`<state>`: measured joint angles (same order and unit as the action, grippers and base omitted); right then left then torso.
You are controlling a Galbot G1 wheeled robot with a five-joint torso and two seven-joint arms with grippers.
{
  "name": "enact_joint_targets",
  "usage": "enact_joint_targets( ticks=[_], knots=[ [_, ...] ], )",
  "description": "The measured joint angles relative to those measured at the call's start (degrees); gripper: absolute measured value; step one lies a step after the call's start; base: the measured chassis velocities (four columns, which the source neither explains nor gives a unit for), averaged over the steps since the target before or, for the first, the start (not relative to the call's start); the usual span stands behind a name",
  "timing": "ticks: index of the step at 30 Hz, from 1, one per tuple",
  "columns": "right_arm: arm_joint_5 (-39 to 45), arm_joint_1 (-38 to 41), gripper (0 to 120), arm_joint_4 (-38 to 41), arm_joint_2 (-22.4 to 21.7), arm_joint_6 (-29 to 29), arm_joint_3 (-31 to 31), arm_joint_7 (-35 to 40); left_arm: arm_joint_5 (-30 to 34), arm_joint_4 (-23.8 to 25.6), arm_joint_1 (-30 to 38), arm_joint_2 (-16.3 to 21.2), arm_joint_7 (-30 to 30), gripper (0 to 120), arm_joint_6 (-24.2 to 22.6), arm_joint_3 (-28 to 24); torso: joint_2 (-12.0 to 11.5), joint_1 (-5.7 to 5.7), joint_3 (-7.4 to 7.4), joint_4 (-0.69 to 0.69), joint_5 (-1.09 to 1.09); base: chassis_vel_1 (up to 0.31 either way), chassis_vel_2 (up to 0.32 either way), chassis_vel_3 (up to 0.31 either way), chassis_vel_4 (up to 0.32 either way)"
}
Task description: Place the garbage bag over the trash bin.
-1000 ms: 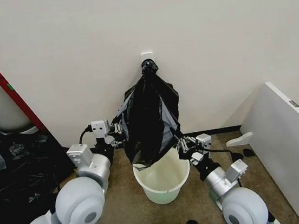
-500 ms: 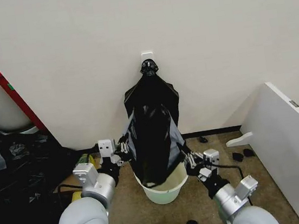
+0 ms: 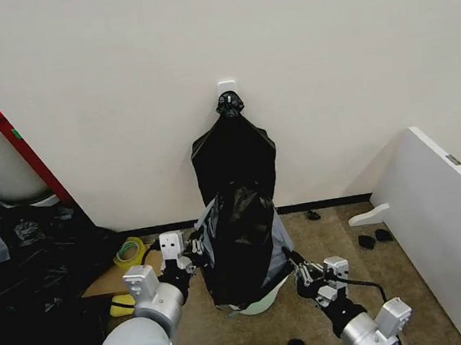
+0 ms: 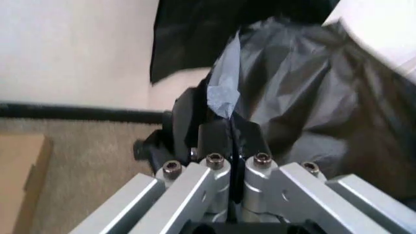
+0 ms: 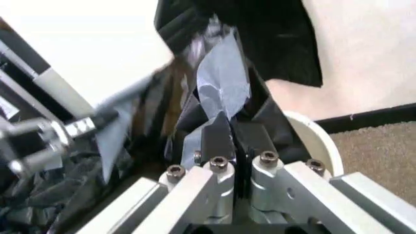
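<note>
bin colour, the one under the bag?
Cream-white; the trash bin rim shows best in the right wrist view, beside the black garbage bag.

the head camera looked down from above; both wrist cameras sat close behind their jaws, sharing the garbage bag [image 3: 241, 243].

Both arms reached forward and low, elbows bent, wrists turned inward toward each other. The left gripper [image 3: 197, 252] was clamped on the garbage bag [image 3: 241, 243] at its left edge. The right gripper [image 3: 293, 264] pinched the bag's right edge, fingers pressed together.
</note>
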<state>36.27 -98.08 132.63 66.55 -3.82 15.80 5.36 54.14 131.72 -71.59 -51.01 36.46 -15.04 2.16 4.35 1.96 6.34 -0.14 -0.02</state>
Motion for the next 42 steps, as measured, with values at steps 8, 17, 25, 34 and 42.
enact_joint_targets(
  ticks=[8, 17, 25, 34, 42],
  knots=[
    [-0.75, 8.46, 0, -11.11, 3.03, 0.91, -1.73, 0.55, -1.79, -10.79, 4.71, -5.3, -0.56, 0, 0.78, -2.94, 0.0, 0.0, 0.01, 0.0, 0.0, 0.0, 0.0, 0.0, 0.0],
    [-2.39, 6.45, 0, -14.23, 2.37, -1.14, 0.1, 4.22, -3.72, -12.6, 1.71, -5.87, -0.94, 0, 1.61, -2.42, 0.0, 0.0, 0.01, 0.0, -0.01, 0.0, 0.0, 0.0, 0.0],
    [-3.41, 3.21, 0, -13.21, 1.18, -6.84, 1.74, 7.22, -4.4, -13.66, -1.47, -4.69, -0.98, 0, 1.74, 0.01, 0.0, 0.0, 0.0, 0.0, -0.02, 0.0, 0.0, 0.0, 0.0],
    [-5.62, 2.62, 0, -12.26, 0.5, -10.46, 1.06, 7.71, -4.74, -14.32, -3.24, -3.34, -0.97, 0, 0.85, 1.13, 0.0, 0.0, 0.0, 0.0, -0.01, 0.0, 0.0, 0.0, 0.0],
    [-12.51, 0.66, 0, -12.92, -0.39, -11.45, 0.06, 5.39, -5.76, -14.95, -4.38, -1.23, -2.09, 0, 0.47, 1.23, 0.0, 0.0, 0.0, 0.0, -0.01, 0.0, 0.0, 0.0, 0.0]
  ],
)
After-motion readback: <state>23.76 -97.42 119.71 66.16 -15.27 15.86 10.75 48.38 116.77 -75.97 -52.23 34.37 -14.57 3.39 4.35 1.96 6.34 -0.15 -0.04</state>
